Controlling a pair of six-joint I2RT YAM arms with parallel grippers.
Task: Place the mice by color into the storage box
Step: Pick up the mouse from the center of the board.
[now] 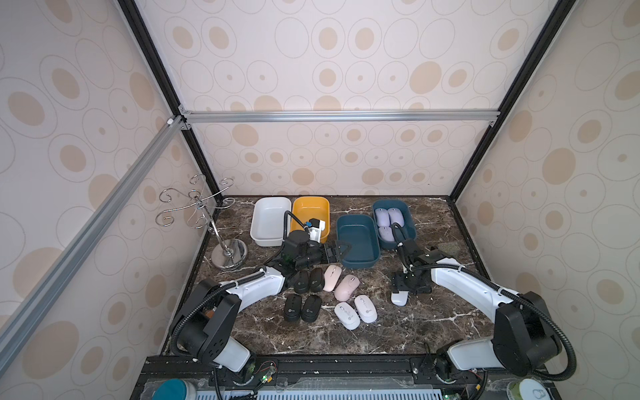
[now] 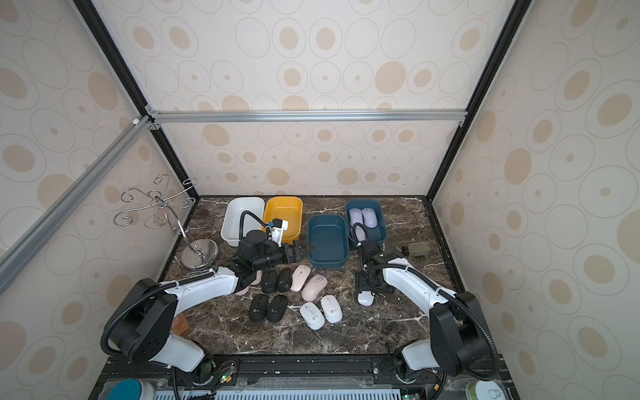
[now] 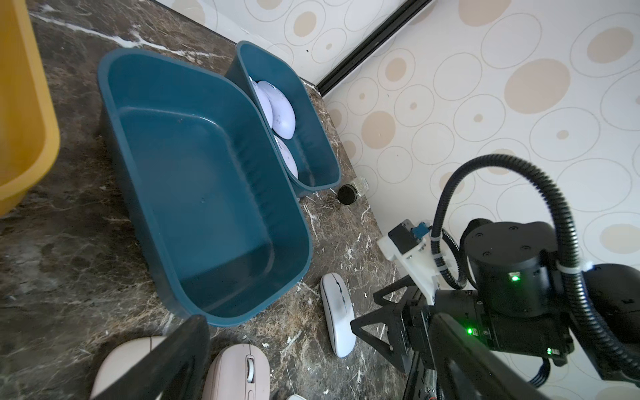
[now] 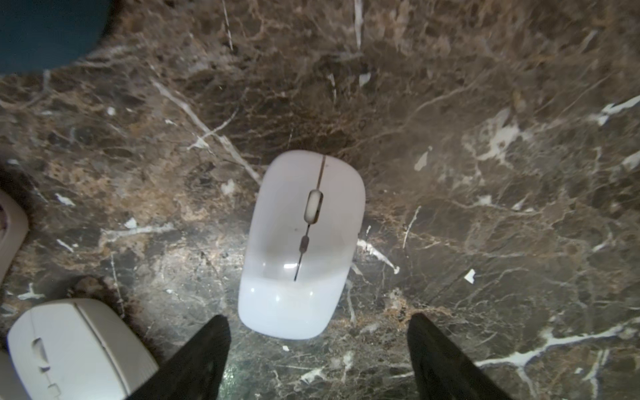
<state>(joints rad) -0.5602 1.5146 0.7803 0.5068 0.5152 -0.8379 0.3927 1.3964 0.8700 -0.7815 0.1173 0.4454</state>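
1. Dark veined marble table (image 1: 381, 332) sits inside a booth with circle-patterned walls (image 1: 311, 156). I take the empty teal box (image 1: 356, 239) in the back row as my landmark.
2. Just right of that box and slightly farther back, a second teal box (image 1: 411, 225) holds three lavender mice (image 1: 394, 215).
3. Left of the landmark stands a yellow box (image 1: 310, 211), then a white box (image 1: 270, 218). Farther left again is a wire stand (image 1: 228, 252) with curled hooks.
4. The left gripper (image 1: 341, 251) hangs at the landmark's near left corner, its jaws spread wide with nothing between them.
5. On the robot's side of the landmark two pink mice (image 1: 346, 287) lie close together. Four black mice (image 1: 301, 281) lie in pairs to their left. Two white mice (image 1: 347, 316) lie side by side nearer the robot.
6. In a top view, two more pink shapes show partly under the left arm (image 2: 257, 277).
7. To the near right of the landmark, well apart from it, a lone white mouse (image 4: 301, 242) lies flat on the marble.
8. The right gripper (image 4: 318, 322) hangs over that mouse's rear end. Its fingers (image 4: 207, 346) are spread wider than the mouse and do not clasp it.
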